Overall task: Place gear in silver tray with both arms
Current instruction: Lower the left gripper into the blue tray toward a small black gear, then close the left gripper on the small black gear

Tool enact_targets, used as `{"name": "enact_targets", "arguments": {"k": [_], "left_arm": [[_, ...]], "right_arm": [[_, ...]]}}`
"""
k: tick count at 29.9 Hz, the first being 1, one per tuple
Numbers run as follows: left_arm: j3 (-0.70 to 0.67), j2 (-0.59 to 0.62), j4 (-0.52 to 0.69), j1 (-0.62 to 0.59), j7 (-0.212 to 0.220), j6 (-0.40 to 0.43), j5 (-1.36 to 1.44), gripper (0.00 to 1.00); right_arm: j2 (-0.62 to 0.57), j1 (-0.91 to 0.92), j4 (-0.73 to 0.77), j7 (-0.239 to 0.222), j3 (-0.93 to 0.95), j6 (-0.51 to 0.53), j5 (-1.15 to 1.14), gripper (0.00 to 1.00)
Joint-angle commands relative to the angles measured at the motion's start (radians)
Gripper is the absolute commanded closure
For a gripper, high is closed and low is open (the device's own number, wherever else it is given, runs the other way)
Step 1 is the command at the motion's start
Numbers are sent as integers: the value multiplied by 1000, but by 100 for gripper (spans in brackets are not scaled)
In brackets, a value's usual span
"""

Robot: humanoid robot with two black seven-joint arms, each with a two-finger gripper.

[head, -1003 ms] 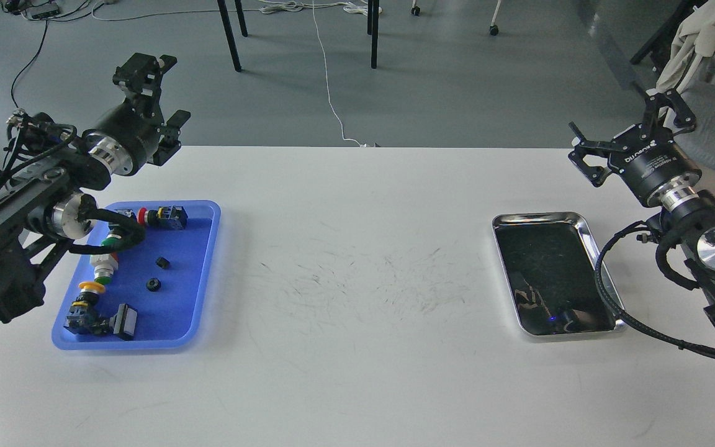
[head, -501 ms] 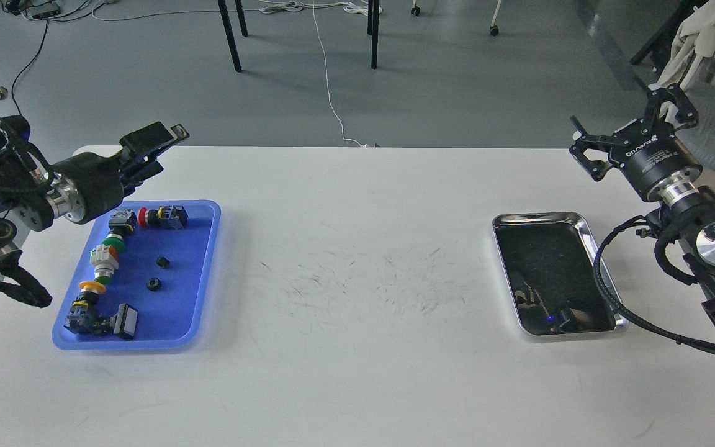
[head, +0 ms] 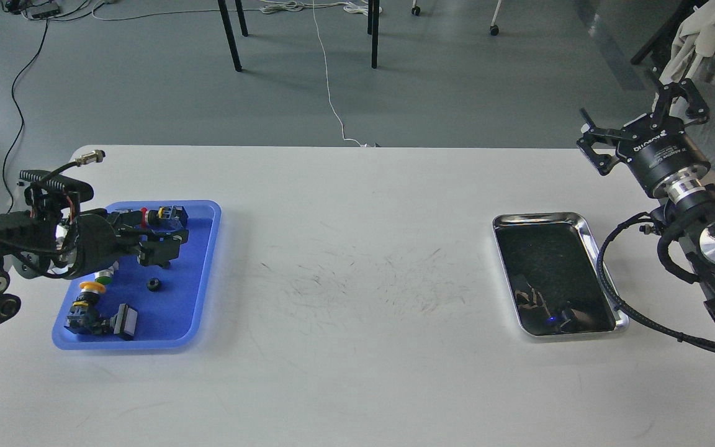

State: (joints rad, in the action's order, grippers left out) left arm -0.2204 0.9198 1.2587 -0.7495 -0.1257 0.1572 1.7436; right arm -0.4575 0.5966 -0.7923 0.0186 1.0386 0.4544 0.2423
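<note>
From the head view, the left gripper [head: 162, 248] is low over the blue tray [head: 202, 273], which sits on the left side of the white table [head: 357, 347]. It is dark against the dark parts beneath it, so I cannot tell whether its fingers are spread or pressed together, nor whether they touch anything. Just beside it, toward the near end of the tray, lies a small black gear [head: 153, 284], free on the blue floor. A second such piece may be hidden under the gripper; that cannot be made out. Push-button switches [head: 98, 310] with red, green and yellow caps crowd the tray's left side.

The gear looks like a small rigid toothed ring, probably light and hard, not fragile. It should not deform, but its smallness and smooth tray floor suggest it could skid or flip if nudged off-centre. The sensible hold is across its outer rim, fingers closing on opposite sides from above, squarely centred.

The silver tray [head: 588, 239] is well apart on the right of the table, its dark reflective base bare of parts. The right gripper [head: 643, 121] hangs raised beyond the table's far right corner, fingers spread and holding nothing, with its cable looping along the silver tray's right rim.
</note>
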Motion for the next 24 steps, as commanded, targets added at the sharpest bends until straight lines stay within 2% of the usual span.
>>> {"name": "enact_targets", "arguments": {"k": [1, 10, 14, 24], "left_arm": [[4, -61, -77, 2, -3, -2, 70, 2], [64, -101, -128, 28, 5, -39, 103, 5], [64, -104, -156, 48, 5, -91, 105, 9], [64, -116, -194, 67, 5, -99, 100, 18]], "right_arm": [[-3, 0, 1, 0, 0, -2, 0, 1], [-1, 0, 2, 0, -2, 0, 0, 1], [0, 0, 2, 0, -2, 0, 0, 1], [0, 3, 2, 0, -3, 0, 0, 1]]}}
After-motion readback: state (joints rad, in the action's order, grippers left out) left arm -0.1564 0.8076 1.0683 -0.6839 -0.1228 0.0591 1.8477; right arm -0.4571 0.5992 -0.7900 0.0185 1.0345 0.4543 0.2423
